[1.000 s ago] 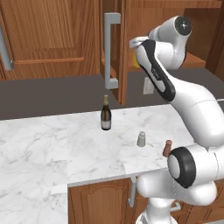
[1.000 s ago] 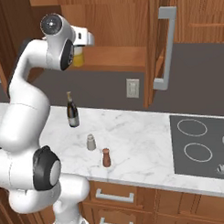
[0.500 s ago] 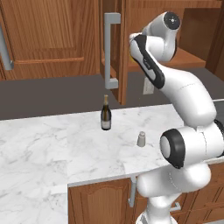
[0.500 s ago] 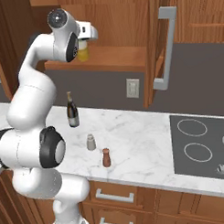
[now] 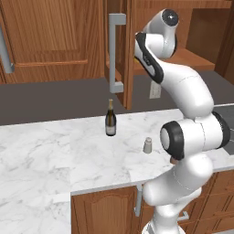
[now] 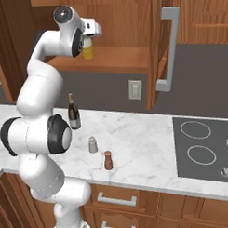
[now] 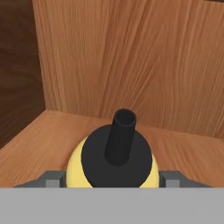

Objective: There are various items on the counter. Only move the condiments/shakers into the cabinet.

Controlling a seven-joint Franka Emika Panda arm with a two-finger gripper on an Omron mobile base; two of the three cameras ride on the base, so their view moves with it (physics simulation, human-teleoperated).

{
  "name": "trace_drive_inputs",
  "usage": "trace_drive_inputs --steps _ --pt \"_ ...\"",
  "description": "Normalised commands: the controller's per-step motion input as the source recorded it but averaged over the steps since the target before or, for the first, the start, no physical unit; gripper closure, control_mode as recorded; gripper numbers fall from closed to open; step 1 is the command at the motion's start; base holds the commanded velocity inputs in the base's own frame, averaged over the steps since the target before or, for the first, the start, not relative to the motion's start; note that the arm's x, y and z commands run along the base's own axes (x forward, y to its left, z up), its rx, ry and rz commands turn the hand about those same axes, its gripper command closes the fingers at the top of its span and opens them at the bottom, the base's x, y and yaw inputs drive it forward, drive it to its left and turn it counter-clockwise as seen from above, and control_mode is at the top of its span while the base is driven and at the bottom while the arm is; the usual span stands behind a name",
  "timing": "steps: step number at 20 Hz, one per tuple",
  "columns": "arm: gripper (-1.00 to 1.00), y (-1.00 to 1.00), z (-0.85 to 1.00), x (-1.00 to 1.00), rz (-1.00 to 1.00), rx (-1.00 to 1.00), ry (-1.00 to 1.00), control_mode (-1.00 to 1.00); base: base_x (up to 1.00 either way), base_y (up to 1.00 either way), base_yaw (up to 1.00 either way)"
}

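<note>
both base views look forward over the counter [image 5: 45, 151] from behind; hand view sits close inside the cabinet [image 7: 131, 65].

yellow squeeze bottle [image 7: 111, 168] base cut off, tool [image 7: 111, 178] grip unclear

Light: even and bright, rendered, no glare.
Shadows: soft under the cabinet [image 6: 104, 60] shelf; its left inner wall goes dark.
Sharpness: slightly soft and pixelated throughout; no edge distortion.
</note>
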Motion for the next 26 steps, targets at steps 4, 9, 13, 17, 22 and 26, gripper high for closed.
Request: trace_drive_inputs --steps 4,9,13,17,22,26 --pt "1.0 0.0 -0.64 0.33 0.0 -0.14 0.12 -1.0 0.0 0.0 0.0" --pt "1.0 0.0 -0.84 0.13 0.0 -0.11 0.1 -1.0 0.0 0.0 0.0" --pt "-1.0 0.0 -0.54 0.12 0.0 0.0 0.0 -1.0 0.0 0.0 0.0" --pt "-1.0 0.0 -0.24 0.32 0.0 0.0 0.0 -1.0 0.0 0.0 0.0" --pt "-1.0 0.0 -0.04 0.35 0.0 0.0 -0.04 -1.0 0.0 0.0 0.0" --pt "-1.0 0.0 -0.07 0.27 0.0 0.0 -0.02 -1.0 0.0 0.0 0.0"
